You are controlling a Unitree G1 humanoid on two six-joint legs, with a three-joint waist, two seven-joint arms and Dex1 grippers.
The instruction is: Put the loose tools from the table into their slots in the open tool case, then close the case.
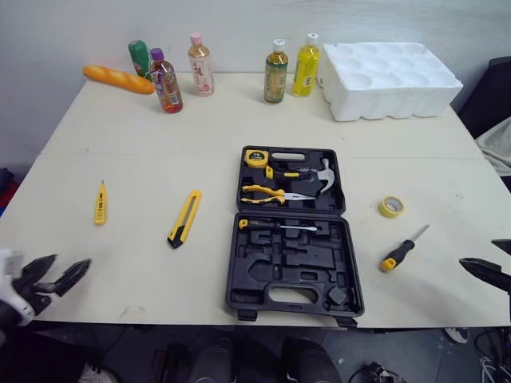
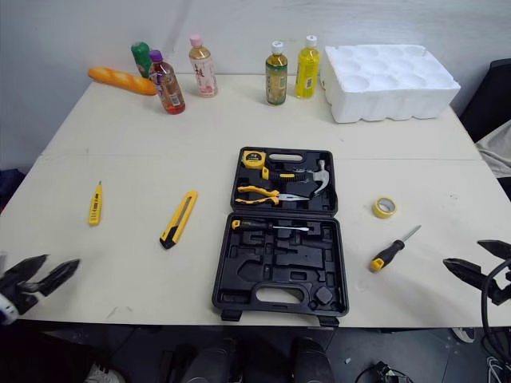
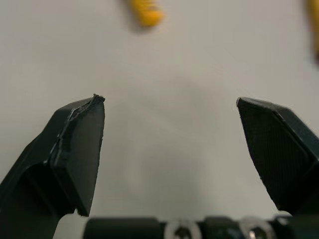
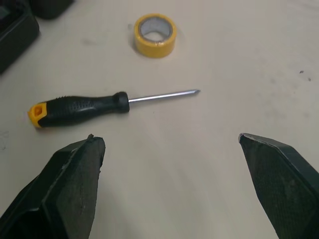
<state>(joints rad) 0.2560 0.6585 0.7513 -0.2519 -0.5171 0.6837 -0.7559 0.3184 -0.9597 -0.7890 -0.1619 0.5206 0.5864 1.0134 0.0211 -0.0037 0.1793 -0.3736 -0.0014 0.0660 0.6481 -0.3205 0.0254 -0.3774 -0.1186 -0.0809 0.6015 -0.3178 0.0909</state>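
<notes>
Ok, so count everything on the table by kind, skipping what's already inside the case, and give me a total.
Bottles: 5
Loose tools: 4 (tester pen, knife, screwdriver, tape)
Case: 1
Foam tray: 1
Bread: 1
Total: 12

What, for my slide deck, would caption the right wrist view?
Open right gripper above the table, facing a loose screwdriver and a yellow tape roll.

Blurred yellow thing [image 3: 144, 12], perhaps the tester pen, cut by the edge; right hand [image 1: 477, 252] partly cropped
</notes>
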